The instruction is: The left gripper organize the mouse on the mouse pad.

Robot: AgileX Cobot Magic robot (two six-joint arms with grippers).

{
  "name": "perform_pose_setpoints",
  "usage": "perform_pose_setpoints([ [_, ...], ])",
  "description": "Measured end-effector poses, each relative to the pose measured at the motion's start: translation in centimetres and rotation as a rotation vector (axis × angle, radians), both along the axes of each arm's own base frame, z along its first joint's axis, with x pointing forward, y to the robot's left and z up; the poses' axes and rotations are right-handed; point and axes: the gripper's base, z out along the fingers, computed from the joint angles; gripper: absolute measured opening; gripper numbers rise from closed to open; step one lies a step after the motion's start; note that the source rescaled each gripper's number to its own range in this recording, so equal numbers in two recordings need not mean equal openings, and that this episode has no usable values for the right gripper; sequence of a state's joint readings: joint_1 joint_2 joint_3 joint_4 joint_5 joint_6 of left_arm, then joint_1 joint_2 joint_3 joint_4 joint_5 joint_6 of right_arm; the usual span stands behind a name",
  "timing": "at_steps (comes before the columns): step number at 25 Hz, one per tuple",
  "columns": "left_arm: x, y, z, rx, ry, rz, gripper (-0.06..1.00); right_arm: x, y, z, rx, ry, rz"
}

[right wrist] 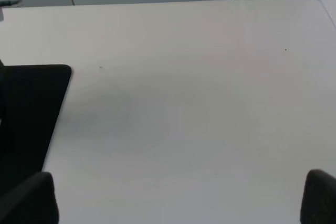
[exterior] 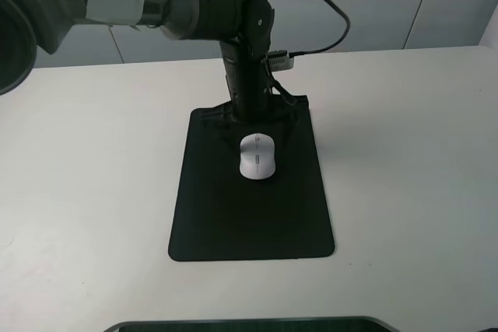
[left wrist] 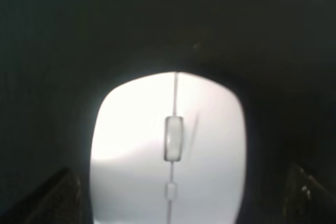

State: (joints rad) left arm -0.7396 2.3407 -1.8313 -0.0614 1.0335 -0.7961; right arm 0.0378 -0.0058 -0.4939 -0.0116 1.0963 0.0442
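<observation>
The white mouse [exterior: 257, 155] lies on the far half of the black mouse pad [exterior: 226, 215], slightly right of the pad's centre line. My left gripper [exterior: 255, 118] hangs low over the mouse. In the left wrist view the mouse [left wrist: 168, 150] fills the middle, and the two dark fingers [left wrist: 50, 198] stand wide on either side with gaps to it, so the gripper is open. My right gripper [right wrist: 173, 200] is open over bare table, with a corner of the pad [right wrist: 26, 108] off to one side.
The white table [exterior: 412, 161] spreads wide on both sides of the pad. Black cables and a small connector [exterior: 280, 58] trail behind the left arm. A dark edge [exterior: 249, 324] runs along the table's front. Grey wall panels stand behind.
</observation>
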Motion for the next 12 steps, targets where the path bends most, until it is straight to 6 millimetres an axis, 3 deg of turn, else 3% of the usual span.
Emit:
perform_pose_setpoints([
  [7,0.3,-0.4,2.7,0.02,0.02,-0.052,0.98,0.0,0.0,0.0,0.0,0.0,0.0],
  [12,0.5,-0.4,3.5,0.031,0.007,-0.131,0.98,0.0,0.0,0.0,0.0,0.0,0.0],
])
